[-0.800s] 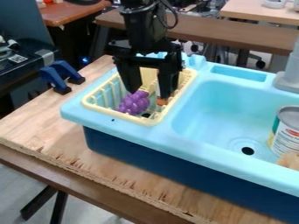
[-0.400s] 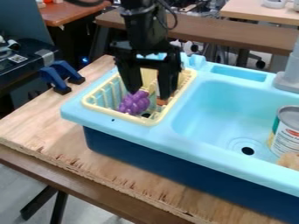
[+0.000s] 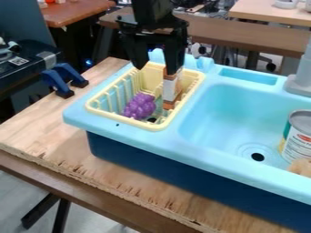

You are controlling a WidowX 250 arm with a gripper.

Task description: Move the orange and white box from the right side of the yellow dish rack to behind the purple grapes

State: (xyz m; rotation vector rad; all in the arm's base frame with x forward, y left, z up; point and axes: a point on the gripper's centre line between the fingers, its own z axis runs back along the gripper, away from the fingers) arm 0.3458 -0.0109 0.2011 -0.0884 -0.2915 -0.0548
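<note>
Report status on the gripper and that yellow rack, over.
Gripper open, above the yellow rack. Purple grapes inside the rack, not held. Possible obstruction: brown-and-white block beside them, right at one fingertip; contact unclear.

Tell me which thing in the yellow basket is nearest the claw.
The orange-and-white box: its top is right by one fingertip of the open claw. The purple grapes sit lower in the basket.

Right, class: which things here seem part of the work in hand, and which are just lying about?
Likely in the work: open pincer, yellow rack, purple grapes, orange-and-white box.
Apparently just lying about: can in the sink, blue clamps.
</note>
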